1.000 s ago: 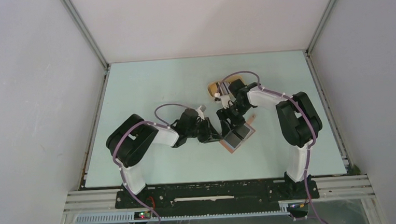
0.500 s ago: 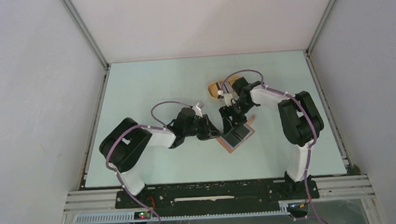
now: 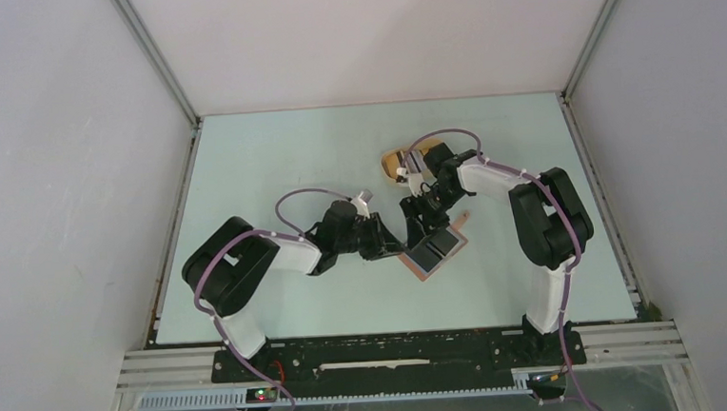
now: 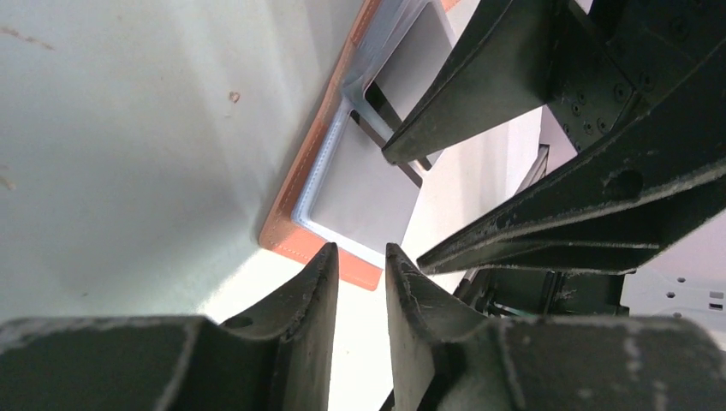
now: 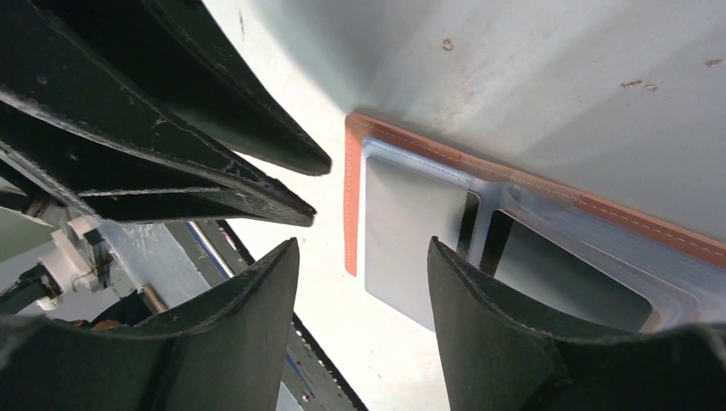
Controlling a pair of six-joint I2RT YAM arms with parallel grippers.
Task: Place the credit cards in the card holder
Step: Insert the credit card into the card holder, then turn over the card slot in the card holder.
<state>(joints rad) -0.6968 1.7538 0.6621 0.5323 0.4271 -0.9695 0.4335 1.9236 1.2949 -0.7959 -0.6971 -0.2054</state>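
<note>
Left wrist view: left gripper point(image 4: 361, 265) and right gripper point(image 5: 364, 248), parted and empty, crowd one corner of the holder point(image 4: 281, 238); they may collide.

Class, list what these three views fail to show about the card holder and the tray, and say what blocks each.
- Top view: the contents of the yellow tray, partly covered by the right arm.
- Top view: the card holder pockets, too small to count cards.
- Left wrist view: the holder's far end, behind the right claw and cut off by the top edge.
- Right wrist view: the holder's right end, cut off by the frame edge.
</note>
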